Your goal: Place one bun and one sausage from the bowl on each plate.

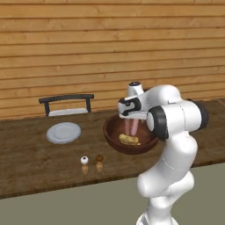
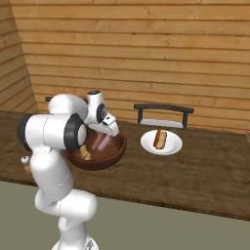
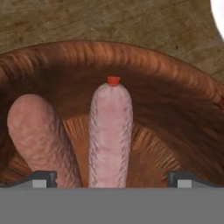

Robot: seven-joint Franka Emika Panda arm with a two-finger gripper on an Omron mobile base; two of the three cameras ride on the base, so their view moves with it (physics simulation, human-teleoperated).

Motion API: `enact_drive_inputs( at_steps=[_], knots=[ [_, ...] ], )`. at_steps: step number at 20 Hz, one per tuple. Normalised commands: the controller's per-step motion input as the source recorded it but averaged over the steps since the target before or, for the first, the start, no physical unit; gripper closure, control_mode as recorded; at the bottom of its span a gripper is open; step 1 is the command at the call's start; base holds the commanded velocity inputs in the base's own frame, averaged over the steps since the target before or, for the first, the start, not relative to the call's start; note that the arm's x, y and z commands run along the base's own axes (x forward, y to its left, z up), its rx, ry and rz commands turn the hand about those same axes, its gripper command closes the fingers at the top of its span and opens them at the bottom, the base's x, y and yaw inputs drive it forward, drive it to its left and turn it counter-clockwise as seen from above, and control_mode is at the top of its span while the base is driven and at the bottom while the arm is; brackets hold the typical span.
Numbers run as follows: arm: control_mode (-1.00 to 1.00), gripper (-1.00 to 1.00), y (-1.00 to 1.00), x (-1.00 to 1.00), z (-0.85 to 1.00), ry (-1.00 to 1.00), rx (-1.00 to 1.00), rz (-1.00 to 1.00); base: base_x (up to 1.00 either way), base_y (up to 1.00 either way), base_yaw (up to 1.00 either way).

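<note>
Claw (image 3: 111,179): I see it spread open inside the bowl (image 3: 183,92), one sausage (image 3: 110,135) between its tips.
Room: bowl wall rises just ahead.

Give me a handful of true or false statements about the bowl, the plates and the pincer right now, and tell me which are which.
1. Two sausages lie in the bowl. True.
2. The plate on the left side of the left base view already holds food. False: it is bare.
3. The plate seen in the right base view carries a bun without a sausage. True, as far as that view shows.
4. The pincer is shut on a sausage. False: its fingertips stand wide apart, with one sausage between them and not gripped.
5. A yellowish bun remains in the bowl. True.
</note>
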Motion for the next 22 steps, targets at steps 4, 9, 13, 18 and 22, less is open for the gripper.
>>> enact_drive_inputs(
  at_steps=[4,9,13,18,22],
  knots=[
    [-1.0,-1.0,-0.11,-0.51,-0.07,0.0,0.0,-0.03,0.0,0.0,0.0],
    [-1.0,-1.0,-0.01,-0.02,-0.18,0.0,0.0,-0.01,0.0,0.0,0.0],
    [-1.0,-1.0,-0.14,0.04,-0.15,0.0,0.01,0.0,0.0,0.0,0.0],
    [-1.0,-1.0,-0.11,0.04,-0.11,0.0,0.0,-0.01,0.0,0.0,0.0],
    [-1.0,-1.0,0.0,0.16,-0.04,0.0,0.0,-0.01,0.0,0.0,0.0]
  ],
)
